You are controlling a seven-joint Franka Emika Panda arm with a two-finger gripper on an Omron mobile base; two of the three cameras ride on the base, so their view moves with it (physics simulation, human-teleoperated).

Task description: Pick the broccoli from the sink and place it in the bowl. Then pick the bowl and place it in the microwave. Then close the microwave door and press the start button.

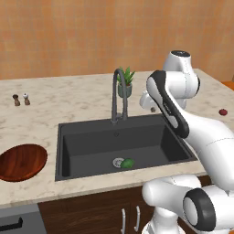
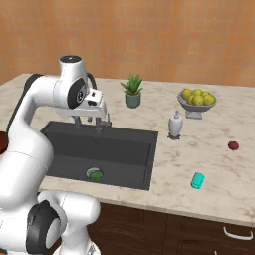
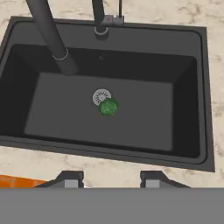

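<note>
A marble-patterned counter (image 1: 68,98) is running along an orange tiled wall (image 1: 68,36), with dark wooden cabinet fronts (image 2: 189,234) sitting beneath it. The dark-grey sink (image 1: 82,151) is sitting sunk into the counter, and a grey gooseneck tap (image 1: 117,93) is arching over its back edge. The broccoli (image 1: 128,163) is lying on the basin floor, touching the round metal drain (image 1: 118,162); in the hand view it (image 3: 108,106) is sitting just below the drain (image 3: 101,96).

The gripper (image 2: 89,121) is hanging above the front of the sink, well apart from the broccoli. Its fingers (image 3: 72,179) are standing apart with nothing between them.

The reddish-brown wooden bowl (image 1: 22,162) is resting on the counter to the left of the sink, upright. Two small shakers (image 1: 21,99) are standing side by side further back on that side. A spiky potted plant (image 2: 132,90) is standing behind the sink. To the right of the basin, a white soap dispenser (image 2: 175,124) is standing near a silver pedestal bowl of yellow-green fruit (image 2: 197,101). A small red object (image 2: 233,145) and a small teal object (image 2: 197,181) are lying on the counter beyond.
</note>
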